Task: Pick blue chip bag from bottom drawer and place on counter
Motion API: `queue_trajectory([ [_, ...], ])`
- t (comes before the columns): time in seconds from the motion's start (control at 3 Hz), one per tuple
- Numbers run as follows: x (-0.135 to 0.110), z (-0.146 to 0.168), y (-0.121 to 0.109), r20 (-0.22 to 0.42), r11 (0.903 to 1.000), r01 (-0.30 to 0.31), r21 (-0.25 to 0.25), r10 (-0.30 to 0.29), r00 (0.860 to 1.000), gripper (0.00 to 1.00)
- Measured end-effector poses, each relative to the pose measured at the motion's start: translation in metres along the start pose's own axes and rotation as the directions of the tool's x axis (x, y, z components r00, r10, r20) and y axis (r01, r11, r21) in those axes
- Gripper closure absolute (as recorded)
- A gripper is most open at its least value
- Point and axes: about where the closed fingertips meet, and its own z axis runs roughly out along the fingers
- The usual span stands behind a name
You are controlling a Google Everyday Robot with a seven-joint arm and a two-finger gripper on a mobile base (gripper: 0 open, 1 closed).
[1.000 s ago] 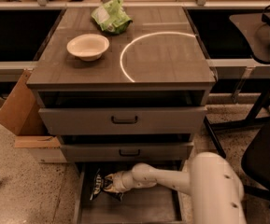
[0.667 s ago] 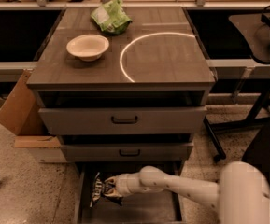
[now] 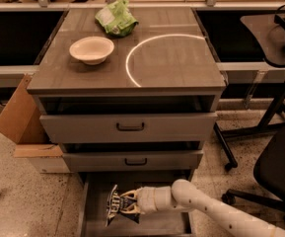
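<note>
The blue chip bag (image 3: 113, 206) is dark with white lettering and is held on edge over the open bottom drawer (image 3: 157, 227), at its left side. My gripper (image 3: 128, 204) reaches in from the right on a white arm. Its fingers are closed on the bag's right edge and hold it well above the drawer floor. The counter (image 3: 176, 68) with its white arc is above, and no part of the arm is over it.
A cream bowl (image 3: 91, 49) and a light green snack bag (image 3: 116, 18) sit on the counter's left and back. Two shallower drawers (image 3: 129, 127) overhang the bottom drawer. A cardboard box (image 3: 16, 115) stands at the left, and a black chair (image 3: 280, 167) at the right.
My arm's bulky rear section has swung right, out of the frame, and the forearm now is higher and stretched out. The gripper stays on the bag, which has shifted slightly right.
</note>
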Motion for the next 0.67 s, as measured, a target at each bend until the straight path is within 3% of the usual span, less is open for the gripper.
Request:
queue_trajectory([
  [0.33,-0.006,-0.008,0.012,0.029,0.9993,0.002,-0.037,-0.001,1.0,1.0],
  [0.67,-0.035,-0.016,0.003,0.054,0.9994,0.021,-0.028,-0.02,0.998,1.0],
])
